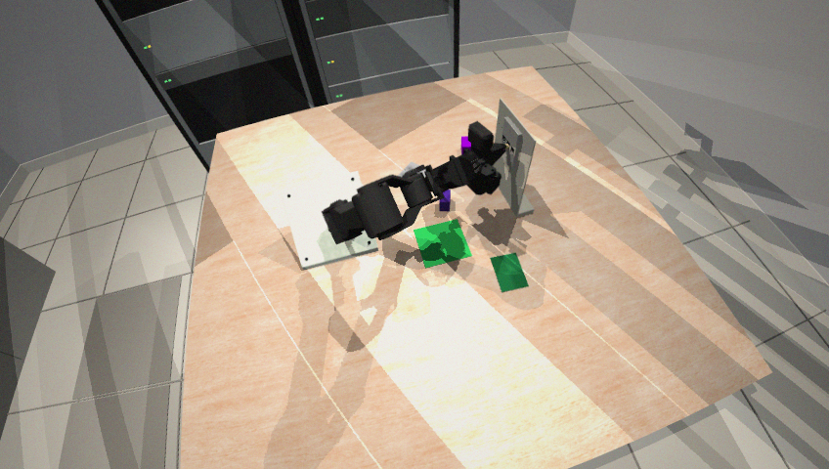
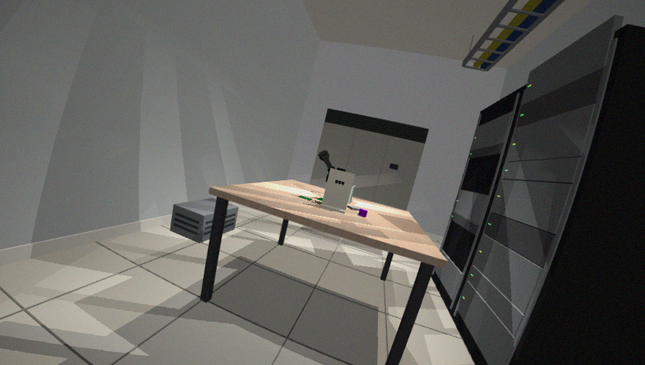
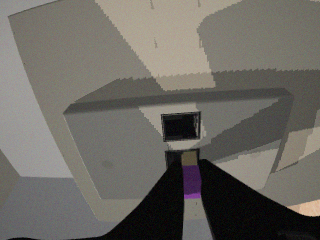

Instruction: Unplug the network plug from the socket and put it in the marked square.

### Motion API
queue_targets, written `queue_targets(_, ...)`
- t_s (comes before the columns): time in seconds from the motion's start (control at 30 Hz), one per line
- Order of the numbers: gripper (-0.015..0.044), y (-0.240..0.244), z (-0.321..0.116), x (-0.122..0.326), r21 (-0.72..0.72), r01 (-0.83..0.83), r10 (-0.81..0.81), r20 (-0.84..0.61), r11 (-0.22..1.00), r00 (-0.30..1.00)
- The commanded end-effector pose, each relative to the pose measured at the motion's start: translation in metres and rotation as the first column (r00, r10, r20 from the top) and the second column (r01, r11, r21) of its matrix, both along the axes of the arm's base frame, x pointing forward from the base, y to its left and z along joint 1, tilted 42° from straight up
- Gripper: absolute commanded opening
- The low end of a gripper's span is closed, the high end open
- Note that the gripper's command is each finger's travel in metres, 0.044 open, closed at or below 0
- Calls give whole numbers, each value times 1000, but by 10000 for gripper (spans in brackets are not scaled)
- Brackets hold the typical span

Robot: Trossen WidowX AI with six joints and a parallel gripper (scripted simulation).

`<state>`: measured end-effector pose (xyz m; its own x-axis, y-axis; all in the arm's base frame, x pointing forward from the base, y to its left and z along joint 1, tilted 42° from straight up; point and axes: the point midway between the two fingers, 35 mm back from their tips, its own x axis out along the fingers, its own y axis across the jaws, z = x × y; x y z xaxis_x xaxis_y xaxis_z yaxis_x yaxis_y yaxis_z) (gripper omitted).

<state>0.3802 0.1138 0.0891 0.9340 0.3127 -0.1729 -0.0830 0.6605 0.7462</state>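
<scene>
The purple plug (image 3: pixel 191 180) sits at the middle socket of the upright grey panel (image 1: pixel 526 142) (image 2: pixel 337 194) (image 3: pixel 125 150), its tan part towards the opening. My gripper (image 1: pixel 503 149) (image 3: pixel 190 168) is shut on the plug, one black finger on each side. The fingertips are close to the panel face and cover part of the socket. Whether the tab is pressed down cannot be told. A bright green square (image 1: pixel 427 233) lies on the table below my arm, and a smaller dark green patch (image 1: pixel 508 272) lies to its right.
An empty socket (image 3: pixel 181 126) is above the plug. A purple cube (image 1: pixel 465 143) (image 2: pixel 362 212) stands on the table behind my wrist. A violet block (image 1: pixel 445 200) stands under my forearm. The white base plate (image 1: pixel 320 191) is at the left. Server racks stand behind the table.
</scene>
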Motion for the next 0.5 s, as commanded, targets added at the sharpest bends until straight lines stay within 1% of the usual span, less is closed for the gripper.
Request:
queue_targets(0.0, 0, 0, 0, -5, -2, -5, 5, -1, 1000, 1000)
queue_targets(0.47, 0, -2, 0, -13, -2, -5, 5, -2, 1000, 1000)
